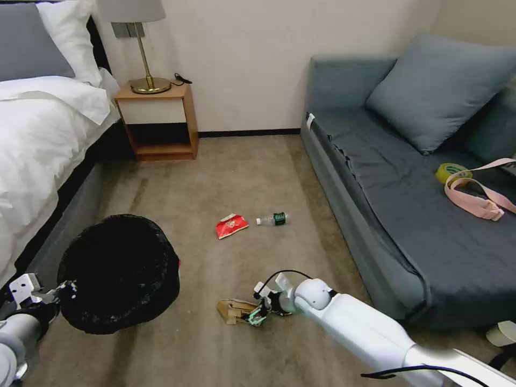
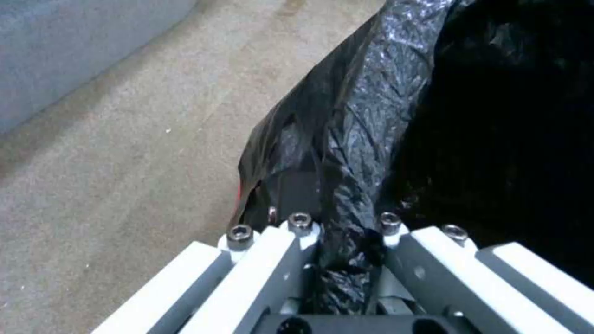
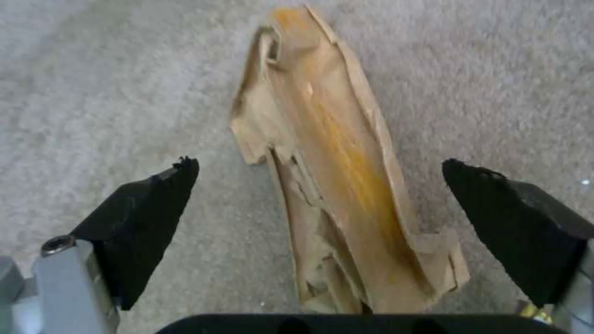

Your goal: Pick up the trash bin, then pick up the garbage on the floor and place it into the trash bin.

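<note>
The trash bin (image 1: 118,271), lined in crinkly black plastic, hung off the carpet near the bed. Crumpled brown paper (image 1: 234,310) lay flat on the carpet; farther off, the red-and-white snack packet (image 1: 231,226) lay just beside the clear green-labelled bottle (image 1: 273,219), on its side

I see the trash bin (image 1: 118,271) off the floor at my left, its rim pinched in the left gripper (image 2: 346,232). Low at centre, the right gripper (image 3: 322,195) straddles the paper (image 1: 235,310) on the carpet. Farther ahead lie the packet (image 1: 231,226) and, just right of it, the bottle (image 1: 273,219).
</note>
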Tool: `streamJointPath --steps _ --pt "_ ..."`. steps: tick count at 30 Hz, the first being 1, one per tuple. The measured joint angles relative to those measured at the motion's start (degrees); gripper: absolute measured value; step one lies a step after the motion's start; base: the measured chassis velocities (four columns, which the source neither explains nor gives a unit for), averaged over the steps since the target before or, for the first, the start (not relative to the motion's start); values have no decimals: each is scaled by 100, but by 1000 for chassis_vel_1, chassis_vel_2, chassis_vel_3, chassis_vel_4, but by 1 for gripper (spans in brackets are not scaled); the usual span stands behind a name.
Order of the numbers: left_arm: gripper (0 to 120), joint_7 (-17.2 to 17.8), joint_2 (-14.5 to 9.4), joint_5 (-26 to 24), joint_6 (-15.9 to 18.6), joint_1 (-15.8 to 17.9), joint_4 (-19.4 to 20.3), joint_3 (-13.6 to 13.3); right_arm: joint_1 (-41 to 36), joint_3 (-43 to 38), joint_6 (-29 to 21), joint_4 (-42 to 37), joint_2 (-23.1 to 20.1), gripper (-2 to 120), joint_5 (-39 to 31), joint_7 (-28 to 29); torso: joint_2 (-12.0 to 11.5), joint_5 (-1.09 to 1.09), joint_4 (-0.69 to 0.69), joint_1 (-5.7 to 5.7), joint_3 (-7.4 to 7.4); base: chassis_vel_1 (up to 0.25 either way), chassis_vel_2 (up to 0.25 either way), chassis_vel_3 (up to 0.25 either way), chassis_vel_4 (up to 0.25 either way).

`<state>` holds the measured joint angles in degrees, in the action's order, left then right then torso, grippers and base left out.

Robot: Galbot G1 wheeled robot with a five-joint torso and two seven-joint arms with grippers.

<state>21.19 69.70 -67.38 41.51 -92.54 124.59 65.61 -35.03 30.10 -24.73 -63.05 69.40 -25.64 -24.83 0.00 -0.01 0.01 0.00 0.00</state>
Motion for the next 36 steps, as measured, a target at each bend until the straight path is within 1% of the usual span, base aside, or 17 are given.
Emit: streamJointPath --steps 8,11,12,15,16,18,20,23,24,25,27,29,30,32,33,34,36 --pt "2 -9 67 61 -3 -55 78 2 -29 -83 169 540 235 98 487 -23 0 0 -1 0 0 0 0 0 0" --pt "2 -36 96 80 -14 -123 135 60 -62 -170 237 763 351 84 703 54 0 0 -1 0 0 0 0 0 0" --pt "2 -36 96 80 -14 -123 135 60 -62 -170 237 763 351 84 703 54 0 0 -1 0 0 0 0 0 0" --pt "2 -49 147 89 -17 -178 189 123 -113 -230 317 864 421 70 855 131 0 1 0 0 0 0 0 0 0" --pt "2 -49 147 89 -17 -178 189 123 -113 -230 317 864 421 70 855 131 0 1 0 0 0 0 0 0 0" --pt "2 -58 208 100 -18 -204 230 141 -153 -279 382 908 454 60 938 136 0 1 -1 0 0 0 0 0 0" --pt "2 -63 236 112 -18 -211 239 146 -170 -299 405 926 469 56 971 136 0 1 -1 0 -1 0 0 0 0" --pt "2 -85 318 175 -19 -244 244 159 -228 -368 481 978 521 41 1072 161 1 1 -1 -1 -1 0 0 0 0" --pt "2 -85 318 175 -19 -244 244 159 -228 -368 481 978 521 41 1072 161 1 1 -1 -1 -1 0 0 0 0" --pt "2 -91 327 186 -21 -247 244 162 -249 -396 484 980 536 36 1090 188 1 1 -1 -1 -1 0 0 0 0" --pt "2 -98 328 193 -24 -237 241 163 -289 -427 485 941 536 26 1105 261 1 3 1 -1 -1 0 0 0 0" --pt "2 -99 325 193 -25 -230 233 162 -306 -431 481 905 523 23 1106 291 1 4 1 -1 -1 0 0 0 0" --pt "2 -99 312 197 -25 -216 213 150 -329 -443 474 854 500 18 1107 327 0 4 2 0 -1 0 0 0 0" --pt "2 -99 269 211 -30 -181 156 94 -377 -495 432 746 441 10 1093 419 0 3 2 0 0 0 0 0 0" --pt "2 -99 269 211 -30 -181 156 94 -377 -495 432 746 441 10 1093 419 0 3 2 0 0 0 0 0 0" --pt "2 -99 237 225 -35 -153 108 45 -403 -545 397 675 388 3 1061 492 0 1 0 0 0 0 0 0 0" --pt "2 -100 182 256 -39 -103 15 -44 -446 -659 360 507 261 0 955 613 0 -1 -2 0 0 0 0 0 0"
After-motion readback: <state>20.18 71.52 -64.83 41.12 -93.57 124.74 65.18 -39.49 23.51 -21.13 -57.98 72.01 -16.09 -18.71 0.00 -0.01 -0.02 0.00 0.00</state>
